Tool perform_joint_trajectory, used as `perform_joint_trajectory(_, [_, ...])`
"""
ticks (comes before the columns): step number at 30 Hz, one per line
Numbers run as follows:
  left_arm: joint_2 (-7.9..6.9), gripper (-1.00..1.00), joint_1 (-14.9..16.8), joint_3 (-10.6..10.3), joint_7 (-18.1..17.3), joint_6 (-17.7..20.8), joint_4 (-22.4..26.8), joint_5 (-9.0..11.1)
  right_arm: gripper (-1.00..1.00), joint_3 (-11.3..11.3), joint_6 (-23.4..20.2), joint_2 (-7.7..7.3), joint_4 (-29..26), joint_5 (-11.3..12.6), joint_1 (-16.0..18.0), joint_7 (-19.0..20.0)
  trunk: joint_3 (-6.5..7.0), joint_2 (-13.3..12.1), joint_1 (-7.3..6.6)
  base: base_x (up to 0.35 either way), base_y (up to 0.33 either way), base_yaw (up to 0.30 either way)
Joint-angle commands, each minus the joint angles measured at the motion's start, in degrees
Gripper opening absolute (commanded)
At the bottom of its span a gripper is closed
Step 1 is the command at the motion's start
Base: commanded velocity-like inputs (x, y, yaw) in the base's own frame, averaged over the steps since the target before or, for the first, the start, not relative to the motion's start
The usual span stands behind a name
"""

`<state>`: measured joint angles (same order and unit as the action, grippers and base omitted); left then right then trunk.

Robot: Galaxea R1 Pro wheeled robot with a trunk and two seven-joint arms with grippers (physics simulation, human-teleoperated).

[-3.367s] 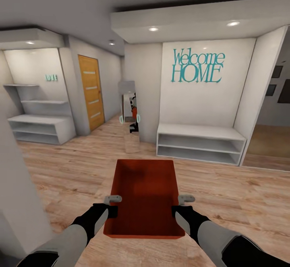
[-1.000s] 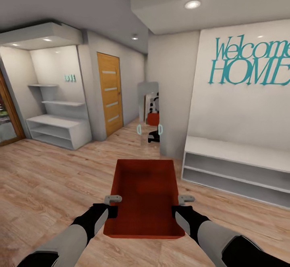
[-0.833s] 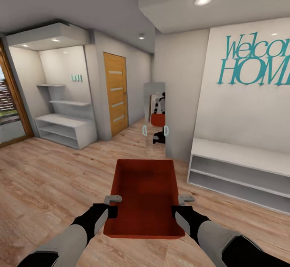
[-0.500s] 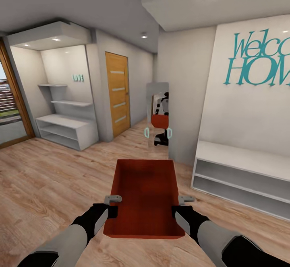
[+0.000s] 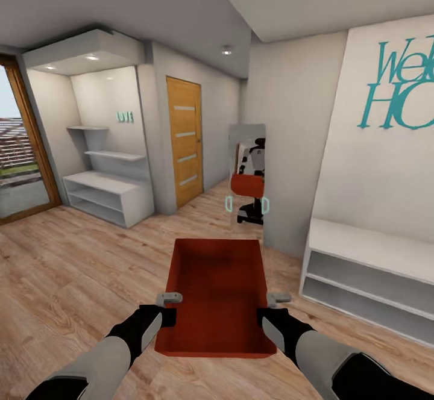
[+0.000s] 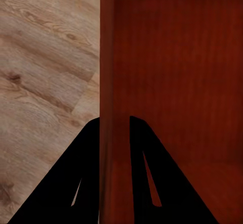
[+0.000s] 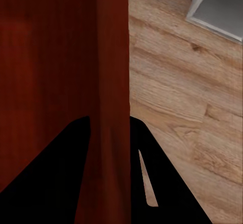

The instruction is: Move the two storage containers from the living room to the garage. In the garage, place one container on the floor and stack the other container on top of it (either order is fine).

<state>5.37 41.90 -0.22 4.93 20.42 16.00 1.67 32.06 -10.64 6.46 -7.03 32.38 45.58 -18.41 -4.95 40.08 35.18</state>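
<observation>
— Swinging left, the head camera has carried the whole entry hall across the picture: the teal wall lettering (image 5: 401,87) now runs off the edge, and a glazed exterior door (image 5: 21,147) has come into sight past the white shelf unit (image 5: 105,192). Did the load shift?

— No. One orange-red storage container (image 5: 217,294) sits just where it was between the arms, carried level above the light wood-plank floor (image 5: 72,279), open top up and nothing inside it. Left gripper (image 5: 170,315) is clamped on one long wall, right gripper (image 5: 264,315) on the opposite wall; each wrist camera shows a dark finger on either side of the thin wall (image 6: 106,133) (image 7: 111,133).

— And that figure straight ahead?

— It is a standing mirror (image 5: 247,174) beside the wooden interior door (image 5: 185,141), reflecting the robot with the bin held in front (a handy check that the carry is steady). The low white bench shelf (image 5: 367,267) has slid toward the right edge.

— What does that mean for the job?

— Likely still the transport leg: no grey concrete and no car here, so the garage lies somewhere beyond. I judge neither container has been set down there yet, and the second one remains to be fetched.
</observation>
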Motion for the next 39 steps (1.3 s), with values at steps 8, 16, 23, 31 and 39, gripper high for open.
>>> perform_joint_trajectory(8, [0.26, -1.00, 0.02, 0.39, 0.60, 0.41, -0.01, -0.97, -1.00, 0.99, -0.43, 0.05, -0.18, -1.36, 0.06, -0.49, -0.09, 0.08, 0.05, 0.322, 0.000, 0.266])
perform_joint_trajectory(16, [0.28, -1.00, 0.02, 0.39, 0.60, 0.41, -0.01, -0.97, -1.00, 0.99, -0.43, 0.05, -0.18, -1.35, 0.05, -0.49, -0.09, 0.08, 0.05, 0.322, 0.000, 0.268])
perform_joint_trajectory(23, [0.29, -1.00, 0.02, 0.39, 0.60, 0.41, -0.02, -0.97, -1.00, 0.99, -0.43, 0.05, -0.18, -1.35, 0.04, -0.49, -0.09, 0.08, 0.05, 0.322, 0.000, 0.098])
perform_joint_trajectory(31, [0.33, -1.00, 0.02, 0.39, 0.60, 0.41, 0.00, -0.97, -1.00, 0.99, -0.43, 0.05, -0.18, -1.35, 0.04, -0.49, -0.09, 0.08, 0.05, 0.322, 0.000, 0.004])
perform_joint_trajectory(39, [0.34, -1.00, 0.02, 0.39, 0.60, 0.41, 0.00, -0.97, -1.00, 0.99, -0.43, 0.05, -0.18, -1.35, 0.06, -0.49, -0.09, 0.08, 0.05, 0.322, 0.000, 0.000])
